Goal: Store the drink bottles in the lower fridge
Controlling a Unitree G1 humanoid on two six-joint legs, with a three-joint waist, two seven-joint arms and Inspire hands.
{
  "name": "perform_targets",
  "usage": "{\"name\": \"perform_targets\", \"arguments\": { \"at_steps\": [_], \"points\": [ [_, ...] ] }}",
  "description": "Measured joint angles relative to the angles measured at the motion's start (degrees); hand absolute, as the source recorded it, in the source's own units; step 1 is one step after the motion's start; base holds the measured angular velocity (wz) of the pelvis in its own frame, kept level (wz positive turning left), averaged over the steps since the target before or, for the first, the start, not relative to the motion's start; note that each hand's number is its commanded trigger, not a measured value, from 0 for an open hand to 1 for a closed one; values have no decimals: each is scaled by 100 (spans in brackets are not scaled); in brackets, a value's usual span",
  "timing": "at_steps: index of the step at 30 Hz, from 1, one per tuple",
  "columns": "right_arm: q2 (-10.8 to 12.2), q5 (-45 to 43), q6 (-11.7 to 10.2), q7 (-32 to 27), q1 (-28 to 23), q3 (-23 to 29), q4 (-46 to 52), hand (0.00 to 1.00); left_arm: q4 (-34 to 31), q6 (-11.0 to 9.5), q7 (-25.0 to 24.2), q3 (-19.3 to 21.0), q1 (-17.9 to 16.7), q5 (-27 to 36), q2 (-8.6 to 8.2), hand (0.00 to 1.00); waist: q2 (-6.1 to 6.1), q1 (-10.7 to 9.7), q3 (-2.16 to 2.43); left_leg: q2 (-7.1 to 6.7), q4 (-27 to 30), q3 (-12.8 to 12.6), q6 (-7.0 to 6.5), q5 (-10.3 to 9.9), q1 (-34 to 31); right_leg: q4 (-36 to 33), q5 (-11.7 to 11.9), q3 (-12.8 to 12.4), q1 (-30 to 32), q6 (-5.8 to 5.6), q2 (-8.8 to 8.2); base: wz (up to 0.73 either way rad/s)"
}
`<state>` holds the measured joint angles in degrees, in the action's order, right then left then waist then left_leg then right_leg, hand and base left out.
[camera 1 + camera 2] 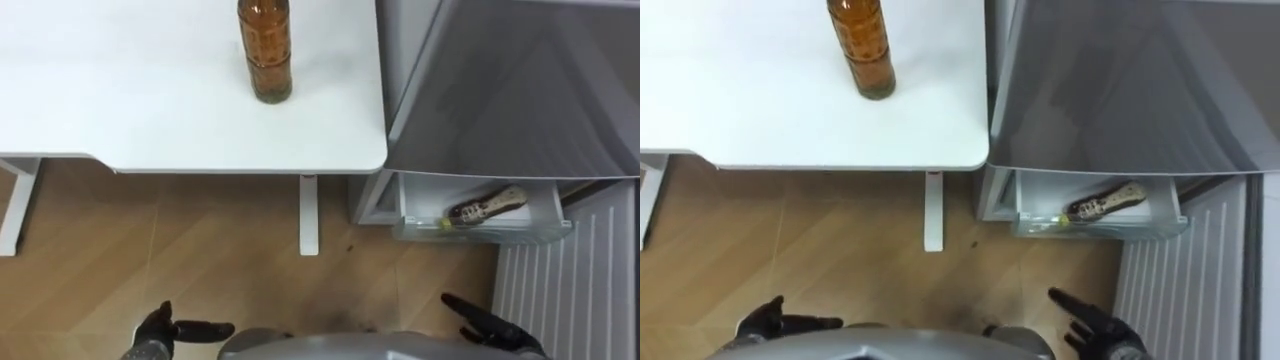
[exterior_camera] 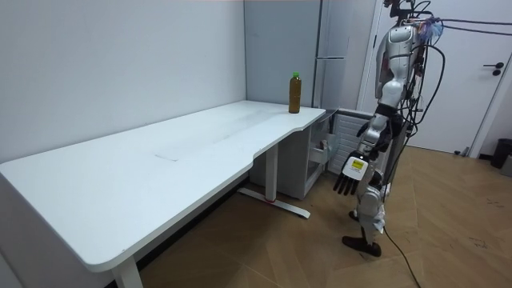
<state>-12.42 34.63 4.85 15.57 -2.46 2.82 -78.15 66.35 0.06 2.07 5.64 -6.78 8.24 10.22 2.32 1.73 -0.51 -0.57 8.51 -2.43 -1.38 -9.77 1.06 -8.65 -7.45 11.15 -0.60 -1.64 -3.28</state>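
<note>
An amber drink bottle (image 1: 265, 50) with a green cap stands upright on the white table (image 1: 150, 110), close to its right end; it also shows in the room view as the bottle (image 2: 294, 93). A second bottle (image 1: 487, 207) lies on its side in the open lower fridge drawer (image 1: 480, 232). My left hand (image 1: 165, 330) hangs low over the floor at lower left, fingers relaxed and holding nothing. My right hand (image 1: 490, 322) hangs at lower right, fingers straight and empty, short of the drawer. I stand facing the table end and the fridge.
The grey fridge body (image 1: 520, 90) rises right of the table. Its open lower door (image 1: 570, 285) stands at the far right. A white table leg (image 1: 309, 215) stands left of the drawer. Wooden floor (image 1: 200, 260) lies in front of me.
</note>
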Motion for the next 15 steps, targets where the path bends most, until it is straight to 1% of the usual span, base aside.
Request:
{"name": "perform_targets", "arguments": {
  "at_steps": [1,2,5,7,10,11,14,15],
  "points": [
    [22,-263,15,-43,-6,-59,2,0,-4,22,0,29,-35,12,-20,0,3,1,-3,1,0,-6,-1,-16,63,2,-11,-2,-46,-3,0,-3],
    [43,-497,19,-74,-6,-104,5,0,-7,47,1,46,-37,10,-33,0,5,4,4,4,7,-17,-1,-31,76,0,-21,-11,-64,-4,2,-4],
    [88,-772,17,-242,-69,-91,7,0,0,122,15,135,-37,15,-76,0,10,14,1,7,15,-39,-6,-50,145,1,-22,-30,-91,-5,3,-4],
    [112,-888,12,-328,-118,-18,28,0,12,142,14,149,-57,28,-77,0,-3,11,-6,10,12,-46,-7,-73,208,4,-36,-33,-134,-12,5,-4],
    [162,-1085,-9,-485,-142,148,22,0,42,145,13,433,-67,29,-118,0,-12,11,-1,25,11,-78,-6,-106,262,-1,-48,-97,-167,-11,25,-10],
    [164,-1144,-14,-524,-153,203,10,0,80,145,17,573,-57,43,-158,0,-15,8,2,29,12,-104,-7,-115,263,-4,-49,-123,-178,-11,30,-12],
    [174,-1198,-42,-710,-212,314,10,0,176,149,31,780,-53,218,-232,0,-40,-8,10,48,24,-185,-8,-152,282,1,-49,-172,-227,-12,46,-8],
    [174,-1203,-44,-734,-225,341,12,0,182,153,46,791,-56,315,-237,0,-45,-9,13,51,25,-195,-7,-157,289,1,-49,-170,-231,-11,48,-4]
  ]
}}
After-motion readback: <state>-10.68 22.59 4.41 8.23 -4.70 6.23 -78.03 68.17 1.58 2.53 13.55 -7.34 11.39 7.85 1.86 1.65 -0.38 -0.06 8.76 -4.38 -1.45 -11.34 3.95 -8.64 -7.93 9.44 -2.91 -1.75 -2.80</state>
